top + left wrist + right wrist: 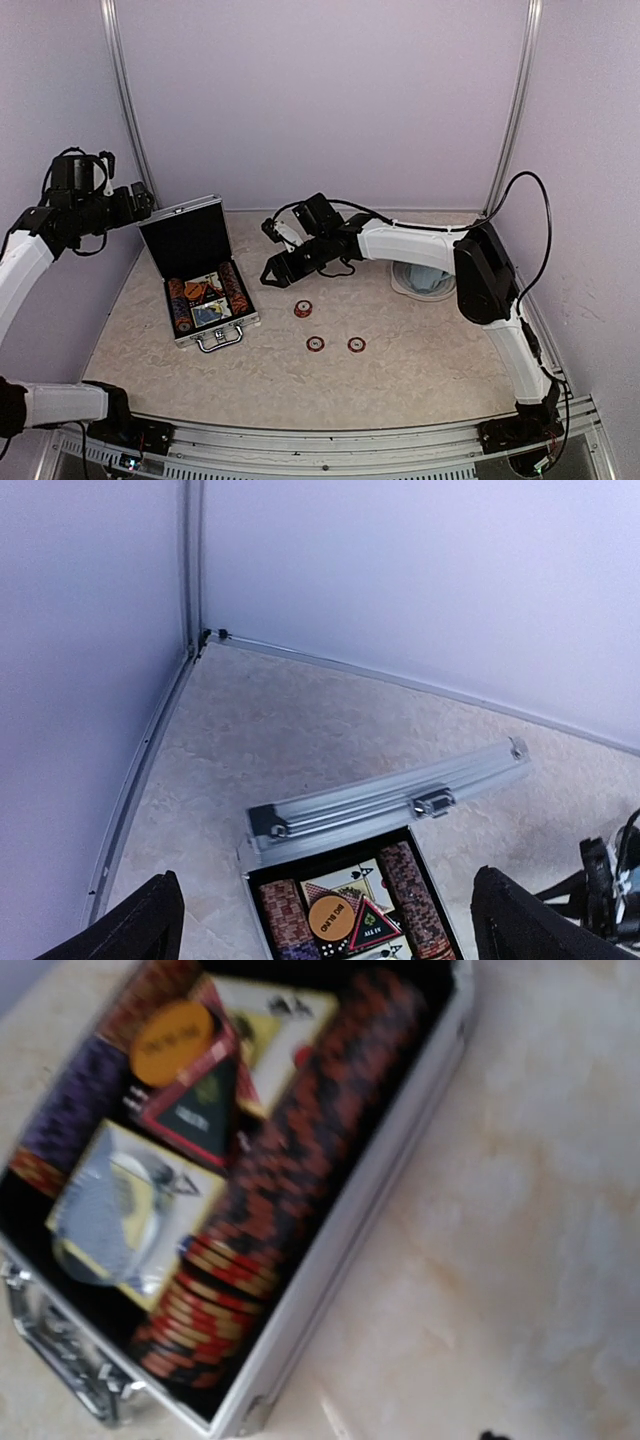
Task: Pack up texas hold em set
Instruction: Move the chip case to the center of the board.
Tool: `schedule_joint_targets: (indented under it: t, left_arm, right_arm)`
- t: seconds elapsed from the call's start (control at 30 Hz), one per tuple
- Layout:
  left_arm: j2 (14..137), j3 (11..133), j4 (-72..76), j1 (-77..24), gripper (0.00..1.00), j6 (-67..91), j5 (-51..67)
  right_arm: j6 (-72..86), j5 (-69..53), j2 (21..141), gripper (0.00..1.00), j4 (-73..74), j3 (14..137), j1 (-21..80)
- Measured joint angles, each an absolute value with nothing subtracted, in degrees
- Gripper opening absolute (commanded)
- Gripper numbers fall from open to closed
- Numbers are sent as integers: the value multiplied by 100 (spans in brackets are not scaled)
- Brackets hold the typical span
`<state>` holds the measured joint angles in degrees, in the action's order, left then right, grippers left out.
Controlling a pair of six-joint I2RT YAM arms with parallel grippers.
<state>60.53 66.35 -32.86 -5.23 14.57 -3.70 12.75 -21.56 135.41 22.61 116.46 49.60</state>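
Plainly, the left gripper (325, 880) is released: its own camera shows the two black fingers (150, 920) spread far apart at the bottom corners of that view. From overhead the left gripper (143, 203) hangs above the table (420, 370), just left of the briefcase lid. The right gripper (272, 268) is stretched low across the table, just right of the briefcase. Neither the overhead view nor its own camera shows how its jaws stand, so I cannot tell.

The briefcase (185, 240) stands open at the left of the table, its lid upright. The left wrist view looks over the lid edge (390, 800) and its latch (432, 802). Inside lie an orange disc (327, 917), a black triangular marker (370, 927) and rows of chips (405, 880).

The right wrist view is blurred but adds the case wall (360, 1210), the long chip row (290, 1180), the carry handle (60, 1360) and what looks like a card box (130, 1210).

Only the overhead view shows three loose poker chips (315, 344) on the table right of the case. A clear bowl sits partly hidden behind the right arm.
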Motion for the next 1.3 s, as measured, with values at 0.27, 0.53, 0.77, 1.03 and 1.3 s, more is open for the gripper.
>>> schedule_joint_targets:
  t: [0.27,0.53,0.77,1.03,1.3]
  left_arm:
    - [6073,6034,-2661,797,99,1949,650]
    - [6088,5188,-2036,1400,99,2521,1734]
    - [6449,5059,-1382,1472,99,2985,2477]
    - [6779,5019,-799,1472,96,3321,2945]
    - [6906,4980,-674,1470,92,3363,3050]
  right_arm:
    - [1472,-2180,13767,74,2375,11673,5087]
    - [1597,-2231,13830,75,2309,11725,5118]
    - [1651,-2335,13911,76,2239,11727,5122]
    - [1664,-2399,13913,76,2189,11723,5122]
    - [1691,-2467,13937,65,2156,11725,5122]
